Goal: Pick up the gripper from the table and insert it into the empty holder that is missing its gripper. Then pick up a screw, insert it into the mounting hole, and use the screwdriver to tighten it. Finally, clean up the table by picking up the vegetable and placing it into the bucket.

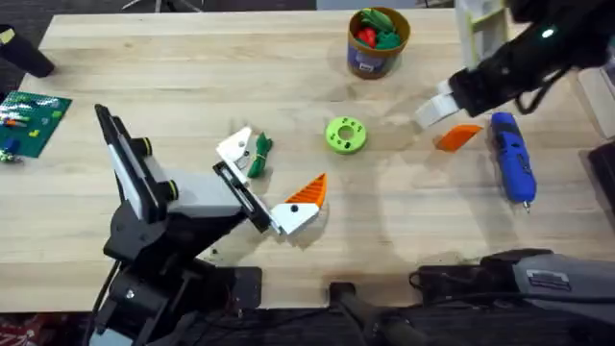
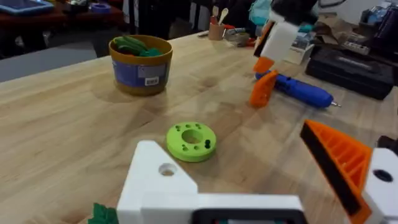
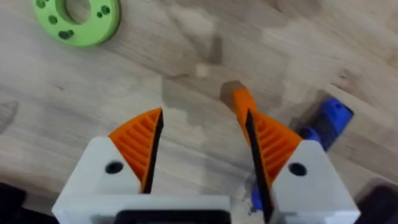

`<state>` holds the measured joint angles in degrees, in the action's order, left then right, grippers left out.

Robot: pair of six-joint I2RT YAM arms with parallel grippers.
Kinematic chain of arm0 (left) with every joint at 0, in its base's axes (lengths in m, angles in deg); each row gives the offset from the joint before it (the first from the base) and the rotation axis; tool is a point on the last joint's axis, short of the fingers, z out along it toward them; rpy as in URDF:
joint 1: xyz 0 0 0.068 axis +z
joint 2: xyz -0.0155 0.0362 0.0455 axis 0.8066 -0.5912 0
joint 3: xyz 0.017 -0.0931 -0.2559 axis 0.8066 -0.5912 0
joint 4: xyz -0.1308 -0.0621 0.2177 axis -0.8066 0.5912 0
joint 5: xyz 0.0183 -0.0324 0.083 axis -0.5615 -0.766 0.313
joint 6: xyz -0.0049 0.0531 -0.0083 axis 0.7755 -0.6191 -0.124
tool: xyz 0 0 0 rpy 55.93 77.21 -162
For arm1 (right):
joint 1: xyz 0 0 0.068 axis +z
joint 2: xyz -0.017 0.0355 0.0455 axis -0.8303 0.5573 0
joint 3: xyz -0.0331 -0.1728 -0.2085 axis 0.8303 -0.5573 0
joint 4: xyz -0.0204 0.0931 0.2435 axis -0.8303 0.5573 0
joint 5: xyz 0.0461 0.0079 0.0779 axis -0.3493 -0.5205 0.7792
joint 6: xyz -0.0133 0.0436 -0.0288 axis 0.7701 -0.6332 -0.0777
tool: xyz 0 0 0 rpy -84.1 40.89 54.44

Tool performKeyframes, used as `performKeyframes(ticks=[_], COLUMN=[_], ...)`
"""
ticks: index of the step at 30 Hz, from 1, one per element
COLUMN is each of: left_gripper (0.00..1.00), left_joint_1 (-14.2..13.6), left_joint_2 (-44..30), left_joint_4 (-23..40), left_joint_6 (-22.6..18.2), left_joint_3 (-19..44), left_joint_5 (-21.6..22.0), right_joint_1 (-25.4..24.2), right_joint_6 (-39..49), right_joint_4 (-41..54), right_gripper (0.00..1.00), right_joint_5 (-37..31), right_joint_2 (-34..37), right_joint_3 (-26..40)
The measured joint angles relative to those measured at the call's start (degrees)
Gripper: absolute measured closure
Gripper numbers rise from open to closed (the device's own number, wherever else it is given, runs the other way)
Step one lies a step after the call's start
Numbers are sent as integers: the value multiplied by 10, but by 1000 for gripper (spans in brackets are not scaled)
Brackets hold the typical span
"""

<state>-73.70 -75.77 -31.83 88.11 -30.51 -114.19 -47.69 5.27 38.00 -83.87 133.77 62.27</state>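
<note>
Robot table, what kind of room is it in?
Probably a workshop or robotics lab. On the wooden table lie a blue screwdriver and a green circuit board, and the left wrist view shows cluttered work benches behind.

On my wooden table I count one loose orange plastic wedge (image 1: 457, 137), one blue pen-shaped screwdriver (image 1: 511, 158), one lime-green holed disc (image 1: 346, 135), one dark-green toy pod (image 1: 259, 156), one yellow-rimmed bucket (image 1: 379, 42).
</note>
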Motion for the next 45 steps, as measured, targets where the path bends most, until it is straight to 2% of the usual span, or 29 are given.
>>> performKeyframes(ticks=[2,4,8,11,16,22,40,45], left_gripper=[4,4,4,4,4,4,4,4], left_joint_1=[0,0,0,0,0,0,0,0], left_joint_2=[0,0,0,0,0,0,0,0], left_joint_4=[0,0,0,0,0,0,0,0], left_joint_6=[0,0,0,0,0,0,0,0], left_joint_3=[0,0,0,0,0,0,0,0], left_joint_5=[0,0,0,0,0,0,4,4], right_joint_1=[-3,-28,-79,-118,-162,-164,-164,-164], right_joint_6=[11,24,29,31,44,91,110,116], right_joint_4=[31,66,94,73,31,21,-72,-73], right_gripper=[238,238,237,237,237,237,237,362], right_joint_5=[-14,-33,-43,-45,-37,0,-3,-5], right_joint_2=[-11,-43,-52,-50,-37,3,87,87], right_joint_3=[21,38,39,29,-26,-79,-82,-82])
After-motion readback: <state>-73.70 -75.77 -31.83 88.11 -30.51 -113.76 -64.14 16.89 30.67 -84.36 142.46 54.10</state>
